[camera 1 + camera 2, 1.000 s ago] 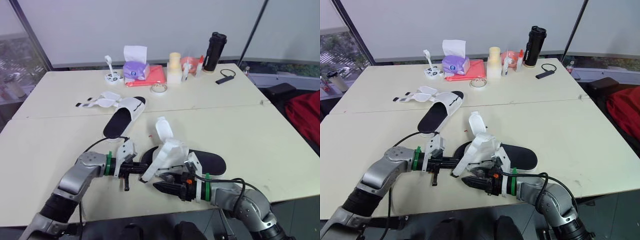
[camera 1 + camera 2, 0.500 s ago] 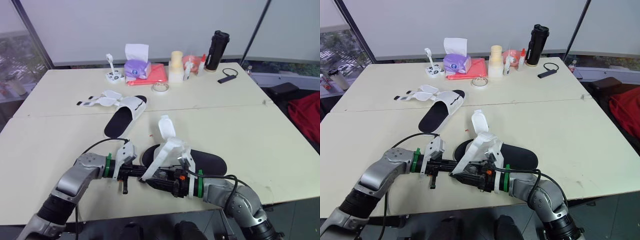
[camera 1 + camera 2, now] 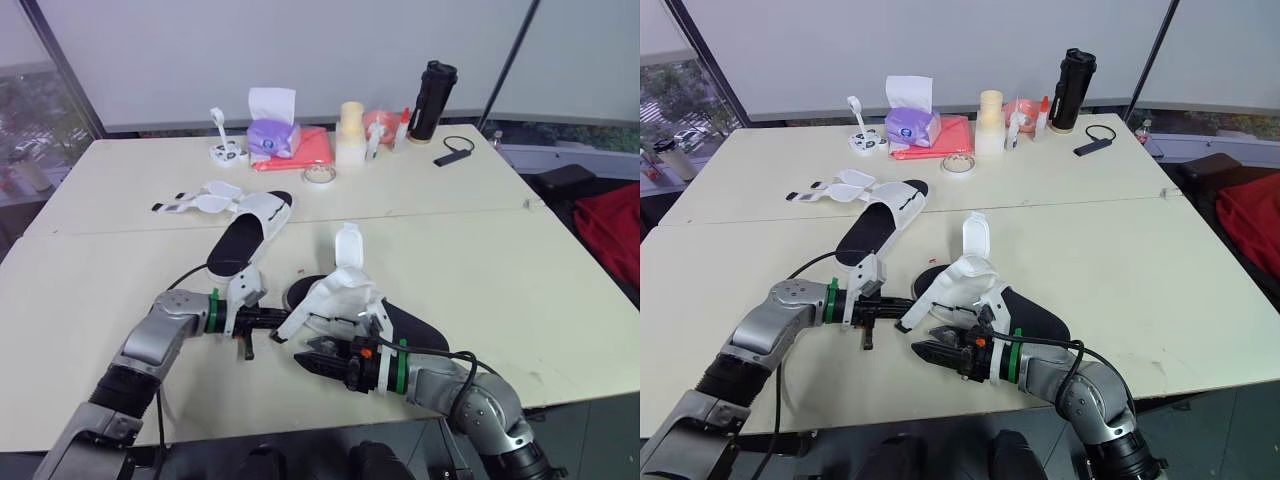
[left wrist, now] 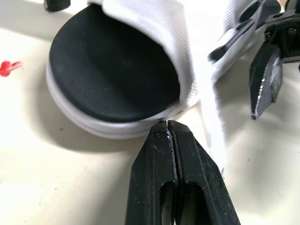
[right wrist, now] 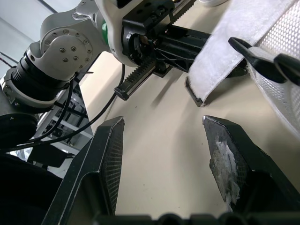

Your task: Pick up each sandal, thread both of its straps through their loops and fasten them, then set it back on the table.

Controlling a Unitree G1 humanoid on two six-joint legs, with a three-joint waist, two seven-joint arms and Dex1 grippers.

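Upright strap (image 3: 348,246) shifted right | loose strap (image 3: 300,322) before right hand (image 3: 305,358) | second sandal (image 3: 245,240) behind

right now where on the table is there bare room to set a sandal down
Widest bare stretch: the table right of the near sandal, out to the right edge. Also bare: the back-left corner, left of the far sandal. Crowded: the back edge from the tissue box to the black bottle.
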